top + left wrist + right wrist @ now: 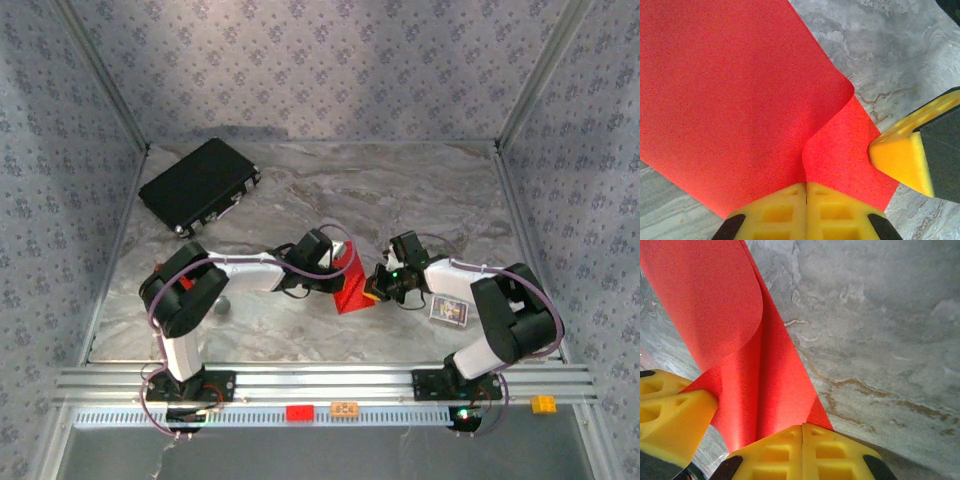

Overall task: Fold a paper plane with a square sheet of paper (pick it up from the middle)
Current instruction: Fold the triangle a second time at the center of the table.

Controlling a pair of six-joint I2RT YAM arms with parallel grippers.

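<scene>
My left gripper (806,186) was clamped shut on the red paper (730,100) (curled, partly folded). My right gripper (802,429) pinched it too, fully closed.

The marble table (400,190) is stretching under my jaws, a black case (200,185) is lying far beyond and left of my left gripper (806,186), and a small card (449,312) is sitting right of my right gripper (803,427).
</scene>
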